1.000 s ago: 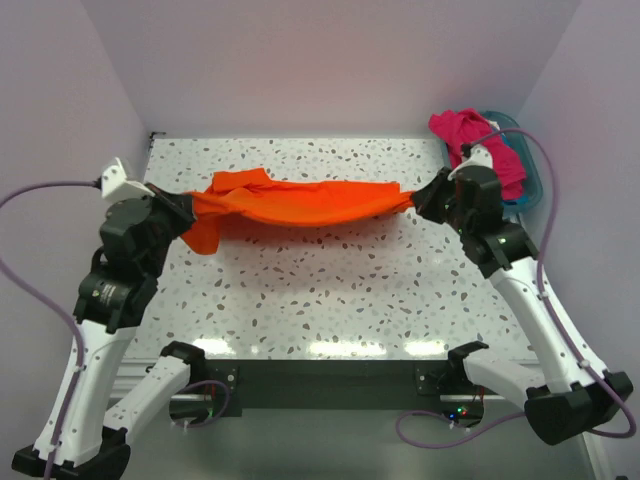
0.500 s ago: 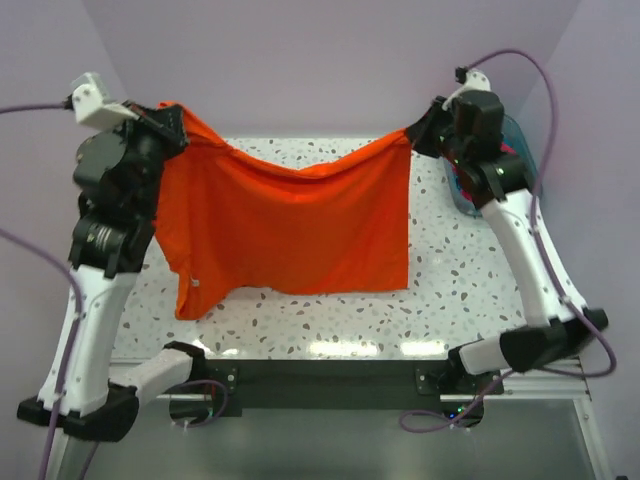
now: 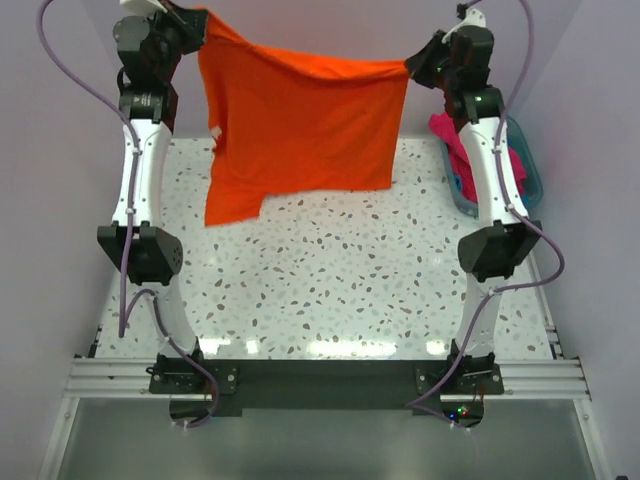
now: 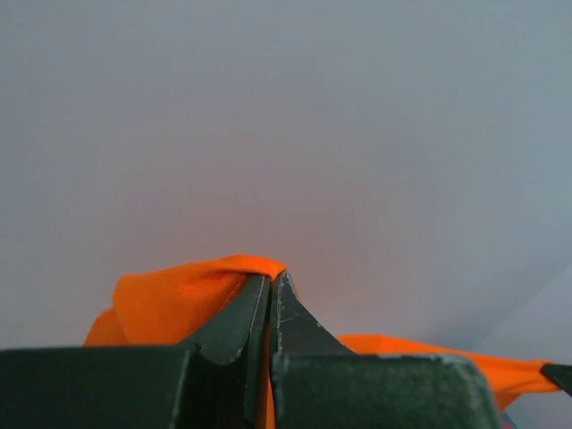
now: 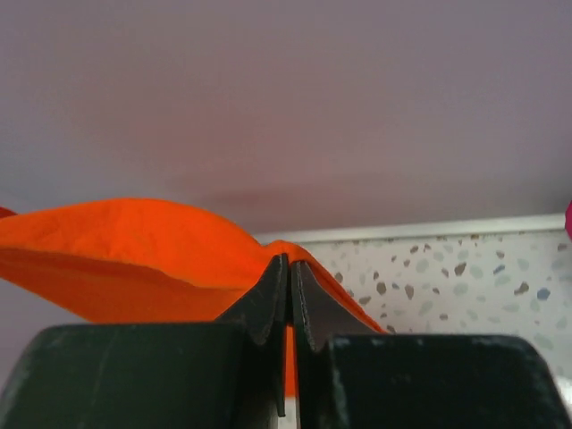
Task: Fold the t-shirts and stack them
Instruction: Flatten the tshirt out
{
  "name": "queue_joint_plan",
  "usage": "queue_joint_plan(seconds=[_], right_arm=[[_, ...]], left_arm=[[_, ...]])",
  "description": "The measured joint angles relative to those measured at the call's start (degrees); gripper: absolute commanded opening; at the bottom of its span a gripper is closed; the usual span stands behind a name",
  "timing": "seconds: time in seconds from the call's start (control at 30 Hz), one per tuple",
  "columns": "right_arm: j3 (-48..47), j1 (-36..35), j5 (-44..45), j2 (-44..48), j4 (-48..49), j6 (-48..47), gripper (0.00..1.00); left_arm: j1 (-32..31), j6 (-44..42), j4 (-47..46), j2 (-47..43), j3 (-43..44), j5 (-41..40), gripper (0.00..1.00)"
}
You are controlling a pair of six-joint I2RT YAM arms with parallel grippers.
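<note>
Orange t-shirt (image 3: 300, 130) hangs spread over the tabletop (image 3: 330, 280), stretched between both arms, left fingers (image 4: 234, 323) and right fingers (image 5: 264, 308) each pinched tight on a top corner. Thin bite on that cloth: one slip during the lay-down and it crumples unfolded.

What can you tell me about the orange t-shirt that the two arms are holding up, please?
The orange t-shirt is plain, bright, soft-looking cloth, hanging spread out like a sheet above the speckled table. The left gripper and the right gripper each pinch one top corner, shut on the fabric in both wrist views. The top edge sags slightly between them. The bottom edge is uneven, hanging lower on the left arm's side. Nothing else seems to touch it.
</note>
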State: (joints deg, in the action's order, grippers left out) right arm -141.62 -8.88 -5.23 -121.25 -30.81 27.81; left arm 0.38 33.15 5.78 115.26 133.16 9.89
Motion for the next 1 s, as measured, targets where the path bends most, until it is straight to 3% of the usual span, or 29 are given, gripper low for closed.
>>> queue_joint_plan(seconds=[0.13, 0.3, 0.43, 0.63, 0.73, 0.83, 1.0], right_arm=[[3.7, 2.0, -0.1, 5.6, 5.9, 0.3, 0.00], [14.3, 3.2, -0.5, 13.4, 11.0, 0.8, 0.00], [29.6, 3.3, -1.3, 18.8, 14.2, 1.8, 0.00], [60.8, 3.3, -3.0, 22.4, 17.9, 4.5, 0.00], [73.9, 3.3, -3.4, 22.4, 17.1, 5.7, 0.00], [81.5, 3.3, -3.4, 22.4, 16.3, 6.5, 0.00], [91.4, 3.3, -3.5, 26.3, 16.6, 7.2, 0.00]], left_arm=[[1.2, 1.7, -5.7, -1.2, 1.5, 4.7, 0.00], [3.2, 2.2, -10.8, -9.8, -7.7, 7.4, 0.00], [3.2, 2.5, -14.4, -20.2, -25.0, 8.3, 0.00], [2.2, 5.0, -17.4, -36.1, -64.0, 7.2, 0.00], [0.8, 6.4, -14.7, -39.7, -78.8, 4.9, 0.00], [-2.3, 8.0, -9.3, -42.7, -90.7, 0.9, 0.00], [-7.4, 11.2, -2.7, -48.7, -101.6, -4.7, 0.00]])
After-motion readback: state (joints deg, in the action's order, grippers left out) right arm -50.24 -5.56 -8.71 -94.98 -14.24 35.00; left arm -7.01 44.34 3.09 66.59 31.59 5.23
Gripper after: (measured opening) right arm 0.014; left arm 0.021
